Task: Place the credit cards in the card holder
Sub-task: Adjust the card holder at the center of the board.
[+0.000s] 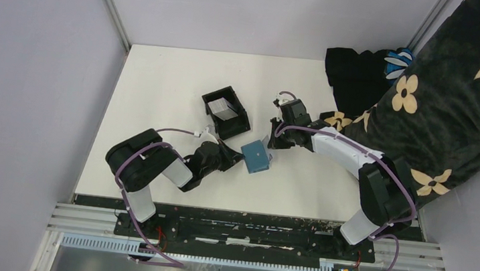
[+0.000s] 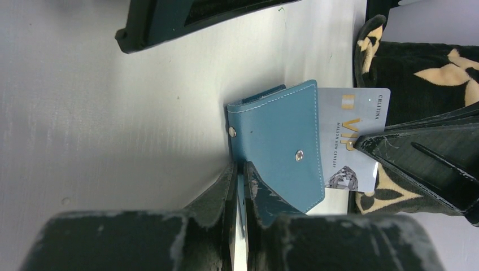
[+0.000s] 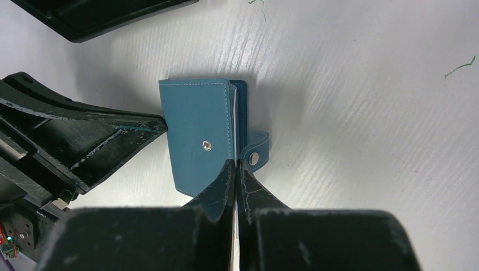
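Mid-table, teal card holder (image 2: 277,147), snap-studded; left fingers (image 2: 217,197) apparently pinch its edge, right fingers (image 3: 260,197) clamp pale credit card (image 2: 353,130).

Box (image 1: 243,124) close behind card holder (image 1: 256,156) — blanket (image 1: 443,96) right, open table (image 1: 161,87) left

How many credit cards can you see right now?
At least 3. The VIP card is pinched by the right gripper at the card holder; a stack of grey cards lies in the black box. More may be hidden in the stack or inside the holder.

The credit card (image 2: 355,116) reads "VIP", perhaps "CHLITINA" at its corner.
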Available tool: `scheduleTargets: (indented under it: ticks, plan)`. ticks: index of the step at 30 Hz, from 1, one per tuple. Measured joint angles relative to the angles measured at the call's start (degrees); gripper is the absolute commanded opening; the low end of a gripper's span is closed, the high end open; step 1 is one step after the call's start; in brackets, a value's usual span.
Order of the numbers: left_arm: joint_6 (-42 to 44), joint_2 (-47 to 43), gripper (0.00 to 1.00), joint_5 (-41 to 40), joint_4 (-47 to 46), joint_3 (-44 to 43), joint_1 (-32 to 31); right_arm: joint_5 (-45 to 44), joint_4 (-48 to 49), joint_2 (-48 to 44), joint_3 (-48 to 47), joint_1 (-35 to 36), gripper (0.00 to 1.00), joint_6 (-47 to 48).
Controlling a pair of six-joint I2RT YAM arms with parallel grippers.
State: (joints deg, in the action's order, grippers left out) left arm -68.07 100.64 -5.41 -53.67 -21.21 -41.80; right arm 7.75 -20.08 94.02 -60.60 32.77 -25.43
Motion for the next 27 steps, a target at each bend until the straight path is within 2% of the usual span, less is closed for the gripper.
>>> scheduleTargets:
  ticks: [27]
  plan:
    - [0.0,0.9,0.12,0.1,-1.2,0.0,0.0,0.2,2.0,-0.3,2.4,0.0,0.01,-0.2]
